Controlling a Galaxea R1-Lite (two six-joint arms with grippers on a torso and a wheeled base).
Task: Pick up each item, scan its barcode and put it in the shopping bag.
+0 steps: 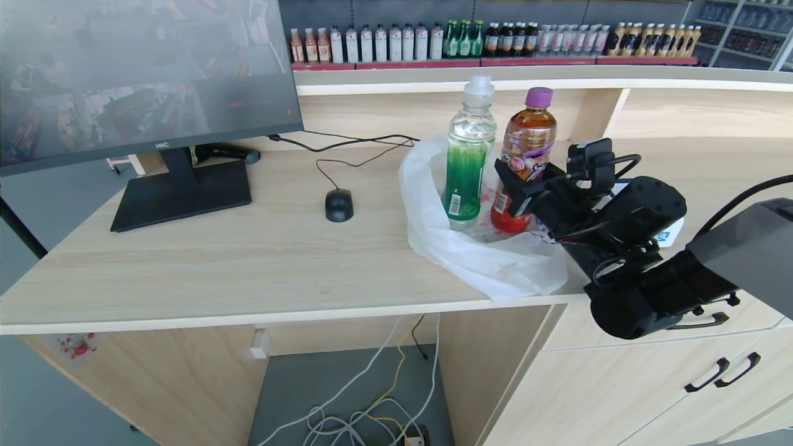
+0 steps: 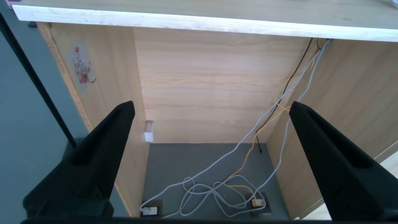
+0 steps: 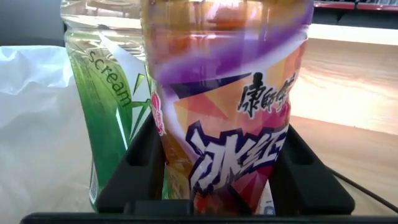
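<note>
- Tea bottle (image 1: 526, 148) with a purple cap is seen upright, its base inside the spread mouth of the shopping bag (image 1: 489, 260); whether it rests on the bag's bottom cannot be told.
- The right end effector (image 1: 514, 192) is pinched on the tea bottle's lower half, one finger pressed to each side of the label, as is shown close up in the right wrist view (image 3: 221, 180).
- A green bottle (image 1: 469, 155) with a clear cap is stood upright in the shopping bag too, just beside the tea bottle, on the side away from the right end effector.
- The white shopping bag is laid crumpled on the table (image 1: 248, 260), reaching the table's front edge.
- The left end effector (image 2: 211, 109) is held with its fingers spread wide and nothing between them, below the table's edge and well apart from the shopping bag.
- A black mouse (image 1: 339, 204) is placed on the table near the shopping bag, and a monitor (image 1: 142, 68) is set farther off on the same side.
- Loose cables (image 2: 224, 180) are seen on the floor under the table.
</note>
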